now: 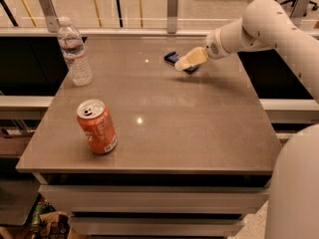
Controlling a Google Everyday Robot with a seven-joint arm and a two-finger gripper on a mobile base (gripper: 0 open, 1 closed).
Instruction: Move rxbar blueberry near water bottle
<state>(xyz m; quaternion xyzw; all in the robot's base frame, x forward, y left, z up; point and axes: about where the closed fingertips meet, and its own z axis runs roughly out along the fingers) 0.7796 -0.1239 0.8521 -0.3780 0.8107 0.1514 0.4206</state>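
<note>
The rxbar blueberry (pixel 173 59) is a small flat dark blue bar lying on the grey table (pixel 199 128) at the far middle-right. My gripper (pixel 183 63) reaches in from the right on a white arm and sits right over the bar, covering its right part. The water bottle (pixel 75 52) is clear and ribbed with a white cap and stands upright at the far left corner of the table, well to the left of the bar.
An orange soda can (pixel 97 127) stands upright near the front left of the table. A railing with posts (pixel 172 4) runs behind the far edge. My white arm (pixel 264 26) spans the right side above the table.
</note>
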